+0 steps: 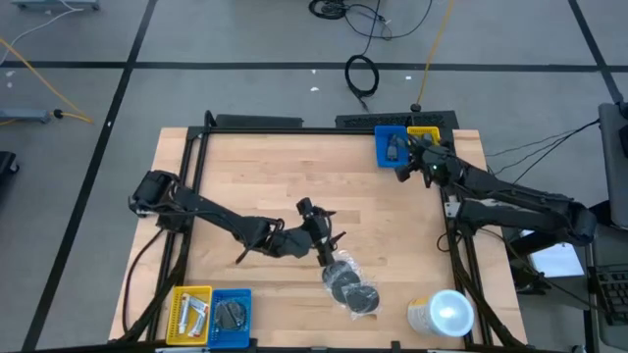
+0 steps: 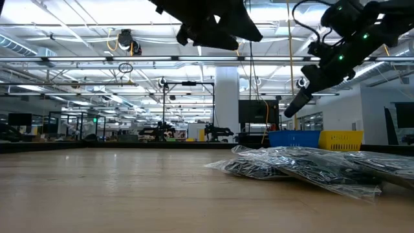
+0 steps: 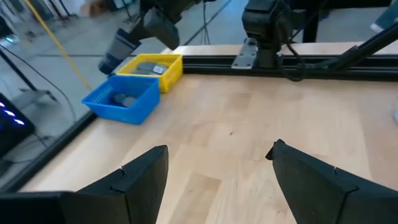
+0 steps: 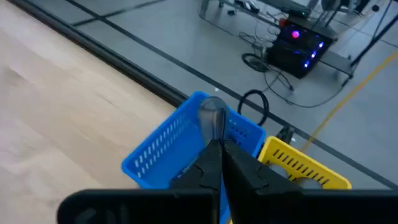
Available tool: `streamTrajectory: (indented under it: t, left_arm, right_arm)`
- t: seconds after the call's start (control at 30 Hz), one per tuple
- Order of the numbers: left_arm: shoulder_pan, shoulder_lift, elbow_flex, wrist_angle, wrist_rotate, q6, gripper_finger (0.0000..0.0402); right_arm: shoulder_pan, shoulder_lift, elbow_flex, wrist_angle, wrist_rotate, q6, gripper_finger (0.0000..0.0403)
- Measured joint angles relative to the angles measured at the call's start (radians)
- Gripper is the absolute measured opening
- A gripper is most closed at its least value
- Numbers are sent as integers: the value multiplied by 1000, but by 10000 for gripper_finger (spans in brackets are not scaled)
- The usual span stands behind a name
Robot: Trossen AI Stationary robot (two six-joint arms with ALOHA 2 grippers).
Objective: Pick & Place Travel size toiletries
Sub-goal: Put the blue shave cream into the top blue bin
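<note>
Over the far blue bin (image 1: 391, 147) holding a grey bottle (image 3: 127, 100), right claw (image 4: 214, 134) pressed together.

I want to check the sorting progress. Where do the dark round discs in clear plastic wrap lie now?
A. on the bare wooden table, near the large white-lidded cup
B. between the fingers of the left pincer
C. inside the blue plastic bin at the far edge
A: the dark round discs in clear plastic wrap lie on the wooden table, beside the large white-lidded cup; the open left pincer hovers close by, empty.
</note>
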Motion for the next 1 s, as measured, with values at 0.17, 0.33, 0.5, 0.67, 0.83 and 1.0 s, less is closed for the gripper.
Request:
streamTrajectory:
  t: [0.17, 0.33, 0.5, 0.67, 0.83, 1.0]
  left_arm:
    - [28, 0, 0, 0, 68, -39, 278]
    - [35, 0, 0, 0, 106, -49, 278]
    - [34, 0, 0, -4, 109, -49, 278]
    - [34, 0, 0, -26, 109, -50, 278]
    - [34, 0, 0, -29, 109, -52, 278]
    - [34, 0, 0, -29, 109, -52, 278]
  right_arm:
    - [-33, 110, 0, 51, -1, -35, 0]
    - [-34, 228, 0, 158, 29, -77, 0]
    - [-34, 320, 0, 258, 70, -106, 0]
    - [-34, 369, 0, 317, 74, -111, 0]
    - [-34, 395, 0, 360, 74, -157, 0]
    - [-41, 394, 0, 358, 75, -177, 7]
